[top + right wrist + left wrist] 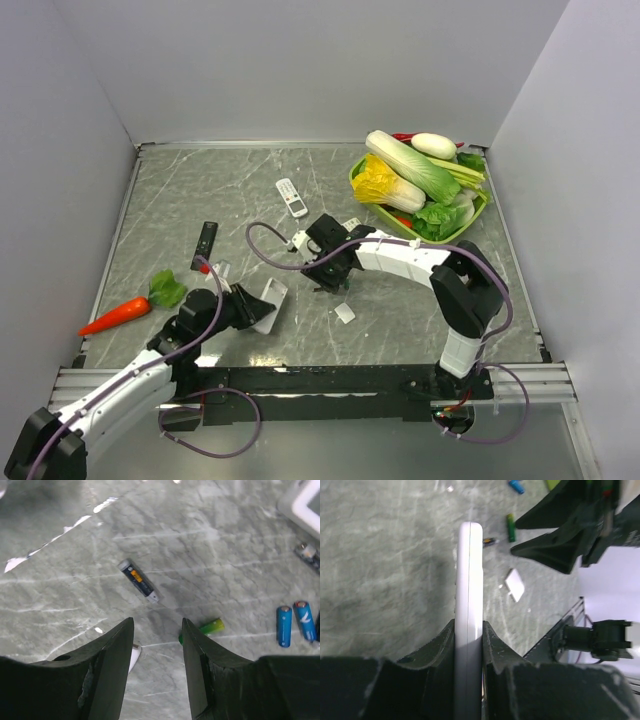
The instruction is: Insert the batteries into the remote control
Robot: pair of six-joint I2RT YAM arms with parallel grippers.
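Evidently, the left claw [469, 626] was clenched on the white remote control [469, 570], held on edge, presumably to present it for loading. The right claw [157, 625] stood released and empty over the table [200, 540], near the dark battery [139, 581] at centre frame and the green battery [212, 626] lower right of centre.

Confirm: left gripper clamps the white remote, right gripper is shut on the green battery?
Not quite. The right wrist view shows the right gripper open and empty, with the green battery lying loose beside it. The left gripper does clamp the white remote.
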